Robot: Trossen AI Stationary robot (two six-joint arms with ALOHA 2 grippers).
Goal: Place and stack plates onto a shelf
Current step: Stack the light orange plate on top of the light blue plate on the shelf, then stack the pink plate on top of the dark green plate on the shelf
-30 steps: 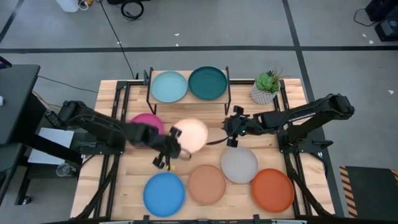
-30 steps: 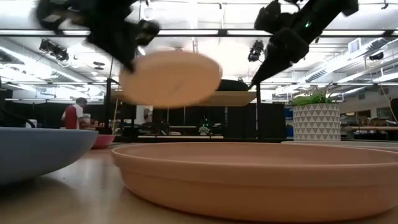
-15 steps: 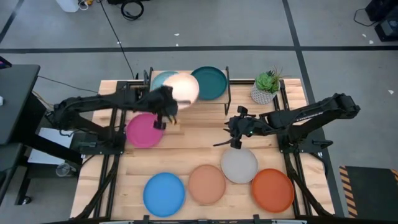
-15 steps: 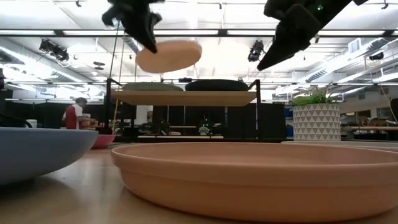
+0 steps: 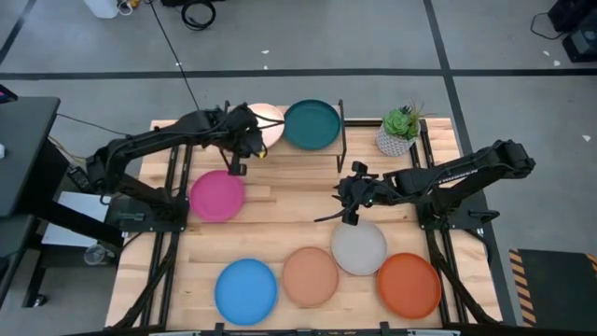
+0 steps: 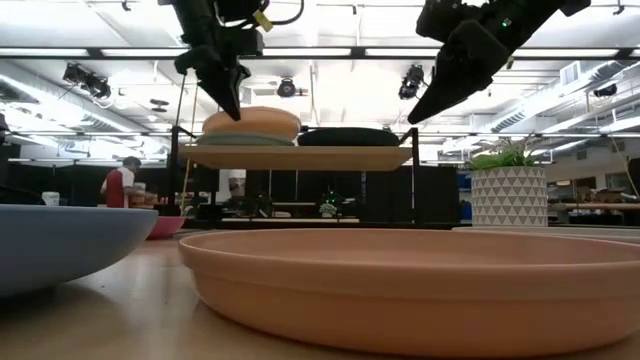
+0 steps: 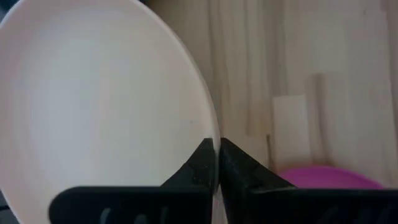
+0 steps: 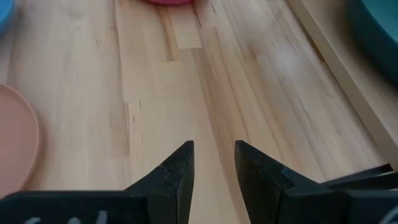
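Observation:
My left gripper (image 5: pixel 244 142) is shut on the cream plate (image 5: pixel 267 123) over the left half of the shelf (image 6: pixel 300 157). The cream plate (image 6: pixel 251 122) covers the light blue plate (image 6: pixel 240 141) there. The dark teal plate (image 5: pixel 312 124) lies on the shelf's right half. The magenta (image 5: pixel 217 195), bright blue (image 5: pixel 246 291), tan-peach (image 5: pixel 310 276), grey (image 5: pixel 359 247) and orange (image 5: pixel 409 285) plates lie flat on the table. My right gripper (image 5: pixel 350 201) hangs open and empty above the table's middle, just beyond the grey plate. My left gripper pinches the cream plate's rim (image 7: pixel 213 144) between its two fingers, at the plate's near left edge. The fingers (image 6: pixel 226 92) slant down from the table's near left side. The plate is level and seems to rest on the light blue plate.
A potted plant (image 5: pixel 401 131) in a white pot stands at the far right beside the shelf. The shelf's black legs (image 5: pixel 343 140) stand at its corners. Bare wood (image 8: pixel 186 81) lies between the magenta plate and my right gripper. A person (image 6: pixel 120 185) shows far behind the table.
My left gripper has carried the cream plate from above the table's middle toward the far edge and up over the shelf, then down onto the light blue plate. The plate has gone from tilted to level. My right gripper has barely moved.

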